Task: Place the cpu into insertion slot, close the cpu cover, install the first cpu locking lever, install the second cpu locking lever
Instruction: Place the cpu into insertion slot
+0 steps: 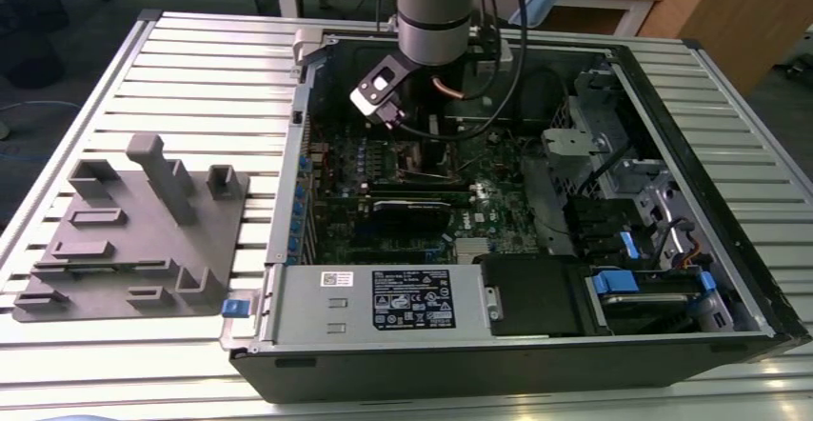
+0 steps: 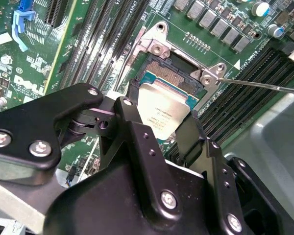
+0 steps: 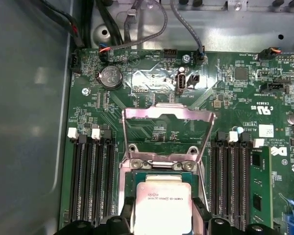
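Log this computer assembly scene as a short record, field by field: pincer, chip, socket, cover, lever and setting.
pincer: closed on two opposite edges of the cpu
cpu: over the insertion slot, tilted; not yet flat in it
cpu cover: swung open, standing up behind the slot
locking lever: thin rod, released, sticking out sideways
setting: green motherboard inside an open computer case

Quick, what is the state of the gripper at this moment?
Gripper: closed on the cpu, holding it over the insertion slot; the cpu cover stands open.
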Motion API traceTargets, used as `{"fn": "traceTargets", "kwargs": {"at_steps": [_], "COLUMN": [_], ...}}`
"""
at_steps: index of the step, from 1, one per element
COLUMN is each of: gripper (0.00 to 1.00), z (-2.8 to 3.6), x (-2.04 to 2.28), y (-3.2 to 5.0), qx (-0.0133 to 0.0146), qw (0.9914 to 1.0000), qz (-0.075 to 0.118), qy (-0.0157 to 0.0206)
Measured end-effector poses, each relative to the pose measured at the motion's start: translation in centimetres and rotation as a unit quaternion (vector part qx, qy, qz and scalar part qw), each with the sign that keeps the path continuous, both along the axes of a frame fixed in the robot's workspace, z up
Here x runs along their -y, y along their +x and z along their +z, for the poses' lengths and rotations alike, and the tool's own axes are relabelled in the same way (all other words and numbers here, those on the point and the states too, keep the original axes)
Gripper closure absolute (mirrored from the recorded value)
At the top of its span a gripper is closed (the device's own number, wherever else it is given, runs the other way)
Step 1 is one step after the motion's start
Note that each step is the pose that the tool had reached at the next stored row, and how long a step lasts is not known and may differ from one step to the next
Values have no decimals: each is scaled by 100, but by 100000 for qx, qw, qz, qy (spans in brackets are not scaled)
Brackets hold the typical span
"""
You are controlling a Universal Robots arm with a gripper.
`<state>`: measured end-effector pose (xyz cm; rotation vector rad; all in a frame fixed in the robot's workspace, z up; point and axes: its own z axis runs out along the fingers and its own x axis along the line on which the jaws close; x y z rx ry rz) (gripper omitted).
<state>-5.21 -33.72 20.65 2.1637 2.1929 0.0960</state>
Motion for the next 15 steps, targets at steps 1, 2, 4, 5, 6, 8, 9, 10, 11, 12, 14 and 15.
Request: {"fn": "traceTargets", "kwargs": {"at_steps": [1, 2, 4, 5, 6, 8, 9, 10, 11, 12, 14, 15], "gripper": [46, 46, 46, 46, 46, 46, 46, 46, 46, 46, 46, 46], "z": [-9, -19, -29, -30, -31, -32, -33, -37, -42, -50, -62, -66], "x": [-2, -3, -10, -16, -23, -42, -48, -51, -53, -53, -53, -52], "y": [0, 0, -1, -4, -8, -12, -14, -19, -27, -32, -36, -36], "qx": [-5, -2, -6, -6, -5, -4, -4, 6, 1, -1, -2, -3], "qw": [100000, 100000, 100000, 100000, 100000, 100000, 100000, 100000, 100000, 100000, 99999, 99998], "qz": [-37, -78, -149, -160, -158, -159, -158, -166, -197, -255, -391, -491], "qy": [-28, -40, -58, -61, -56, -55, -54, -47, -87, -124, -203, -249]}}
